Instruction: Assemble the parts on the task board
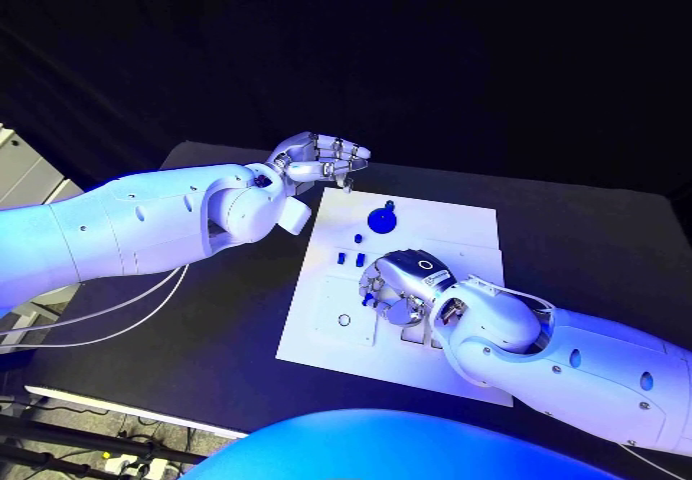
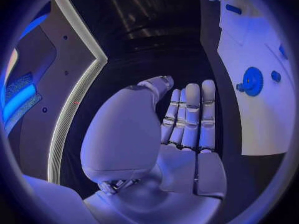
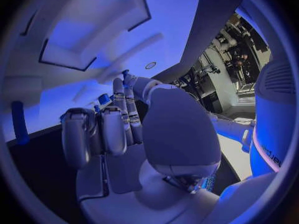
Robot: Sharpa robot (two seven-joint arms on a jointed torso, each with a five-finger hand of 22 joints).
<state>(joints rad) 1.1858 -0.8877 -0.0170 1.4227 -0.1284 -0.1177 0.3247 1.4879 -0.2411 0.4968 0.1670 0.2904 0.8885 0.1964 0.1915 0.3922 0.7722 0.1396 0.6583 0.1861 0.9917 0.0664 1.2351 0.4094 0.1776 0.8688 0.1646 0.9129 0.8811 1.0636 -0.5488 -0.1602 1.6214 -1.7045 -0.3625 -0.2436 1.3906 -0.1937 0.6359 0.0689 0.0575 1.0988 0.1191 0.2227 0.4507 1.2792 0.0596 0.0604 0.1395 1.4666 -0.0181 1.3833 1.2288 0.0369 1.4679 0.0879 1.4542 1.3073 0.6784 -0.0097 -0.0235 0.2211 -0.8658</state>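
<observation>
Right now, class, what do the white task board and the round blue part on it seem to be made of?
The flat white task board looks like matte plastic or painted sheet: even colour, crisp cut-out recesses, no glare. The round blue disc-shaped part looks like moulded plastic: uniform saturated colour, soft sheen. Neither is certain from looks alone.

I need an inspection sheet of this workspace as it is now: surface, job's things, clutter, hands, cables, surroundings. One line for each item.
Surface: black table; the white task board lies in its middle.
Job's things: a round blue part sits at the board's far end; small blue parts stand near the board's middle.
Clutter: nothing seen.
Hands: the left hand is raised beyond the board's far left corner, fingers together and straight, holding nothing in the left wrist view. The right hand is over the board's middle with something small and blue at its fingertips; whether it grips it cannot be told.
Cables: white cables hang under the left arm.
Surroundings: dark backdrop behind the table.
</observation>
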